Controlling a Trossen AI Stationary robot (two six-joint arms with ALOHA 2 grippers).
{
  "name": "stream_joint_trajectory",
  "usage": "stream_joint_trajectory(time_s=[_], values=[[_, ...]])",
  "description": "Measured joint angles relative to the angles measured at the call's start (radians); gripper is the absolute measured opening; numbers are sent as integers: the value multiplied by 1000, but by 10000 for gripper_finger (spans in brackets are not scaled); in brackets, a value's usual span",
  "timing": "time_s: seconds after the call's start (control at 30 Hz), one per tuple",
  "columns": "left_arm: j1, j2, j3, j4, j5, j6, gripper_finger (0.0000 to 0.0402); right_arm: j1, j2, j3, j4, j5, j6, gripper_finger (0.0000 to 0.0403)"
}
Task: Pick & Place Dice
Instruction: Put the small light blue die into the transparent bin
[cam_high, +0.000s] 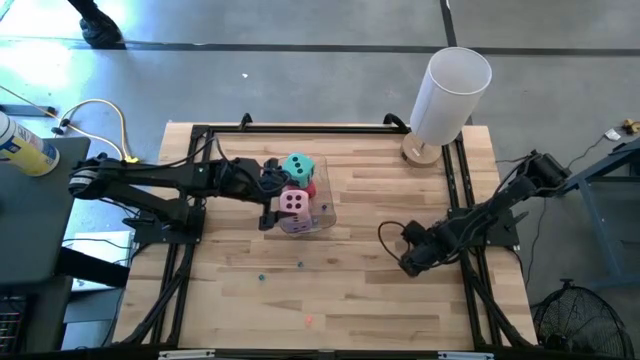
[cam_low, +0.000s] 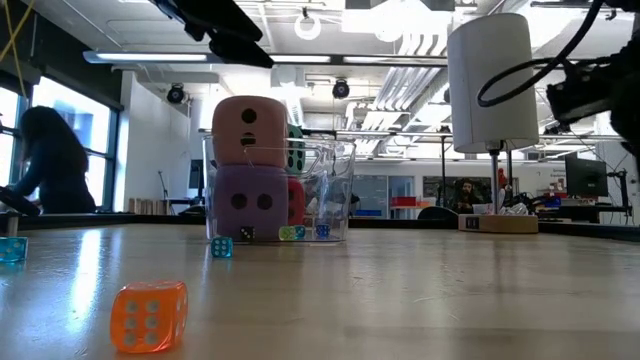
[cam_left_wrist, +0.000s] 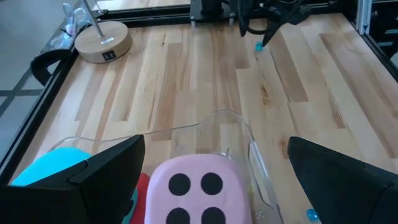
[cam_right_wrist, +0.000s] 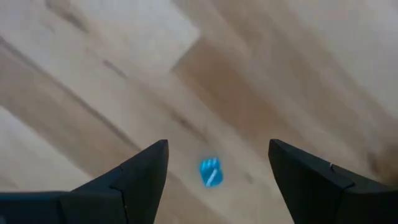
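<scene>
Your left gripper (cam_high: 272, 200) hangs over the clear plastic box (cam_high: 322, 216) near the middle of the wooden table (cam_high: 380, 300), and its two dark fingers (cam_left_wrist: 93, 180) are spread wide with nothing held between them. Right under it you can see the pink die (cam_left_wrist: 198, 190) sitting on top of the pile. In the low view the pink die (cam_low: 249, 128) rests on the purple die (cam_low: 249, 200), and both are inside the box. The red die (cam_low: 296, 200) is tucked just behind the purple one, and the teal-green die (cam_high: 299, 167) sits at the far side of the pile, touching the pink one. Your right gripper (cam_high: 412, 262) is low over the right part of the table, well away from the box. Its fingers (cam_right_wrist: 140, 177) are spread apart too, and a tiny blue die (cam_right_wrist: 210, 172) lies on the wood between them. A small orange die (cam_low: 149, 315) lies on the near part of the table. A white lamp (cam_high: 448, 100) stands at the far right corner.
</scene>
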Motion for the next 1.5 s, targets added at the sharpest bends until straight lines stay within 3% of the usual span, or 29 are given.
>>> stream_joint_trajectory(time_s=[0.17, 0.47, 0.97, 1.5], values=[[0, 22, 0, 2, 1, 7, 386, 0, 0, 0, 1, -88, 26, 270], [-1, 31, 0, 22, 1, 29, 386, 14, 10, 0, 7, -119, 70, 270], [-1, 31, 0, 27, 0, 30, 386, 49, 116, 0, 53, -116, 49, 270], [-1, 30, 0, 29, 1, 30, 386, 49, 122, -55, 118, -112, 44, 270]])
